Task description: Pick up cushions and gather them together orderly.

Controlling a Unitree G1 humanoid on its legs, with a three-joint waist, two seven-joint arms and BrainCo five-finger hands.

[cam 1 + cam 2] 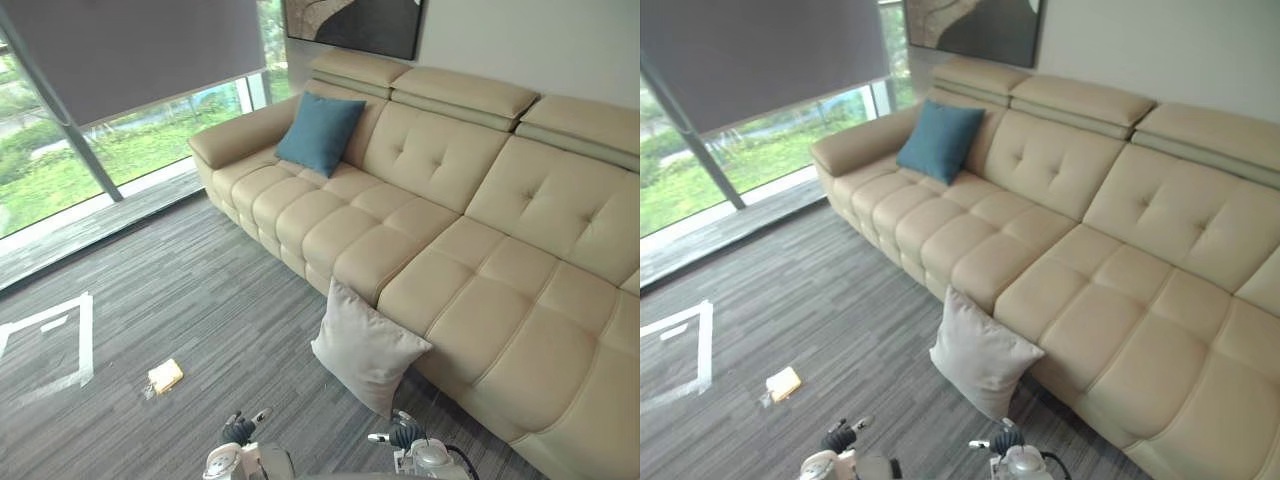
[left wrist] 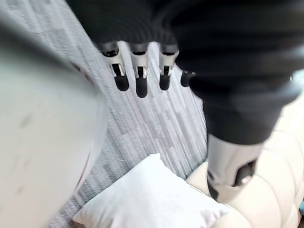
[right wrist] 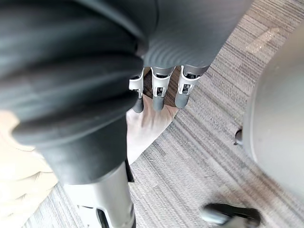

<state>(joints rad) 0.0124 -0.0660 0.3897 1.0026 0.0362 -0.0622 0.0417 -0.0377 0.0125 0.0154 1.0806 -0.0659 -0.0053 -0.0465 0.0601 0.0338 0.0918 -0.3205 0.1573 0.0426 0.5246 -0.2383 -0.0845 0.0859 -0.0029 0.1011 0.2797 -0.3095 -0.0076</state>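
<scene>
Both hands low, close to the robot.

- Left hand: fingers hang straight and loose over the carpet, nothing in them.
- Right hand: same, fingers relaxed and empty.
- Grey cushion: on the floor, stood tilted on a lower corner and leaning back against the front of the sofa. It lies ahead of you, between the two hands but nearer the right. Its bottom corner comes down just beside the right hand, and the right wrist view shows pale fabric directly past the fingertips. The left hand stands off to the cushion's open side.
- Blue cushion: well apart, upright in the far left corner of the sofa seat, against the backrest by the armrest.

Judgement: take the grey cushion first. Lead with your right hand forward onto the near edge, then bring the left in to the free side. The blue cushion marks the likely gathering spot.
</scene>
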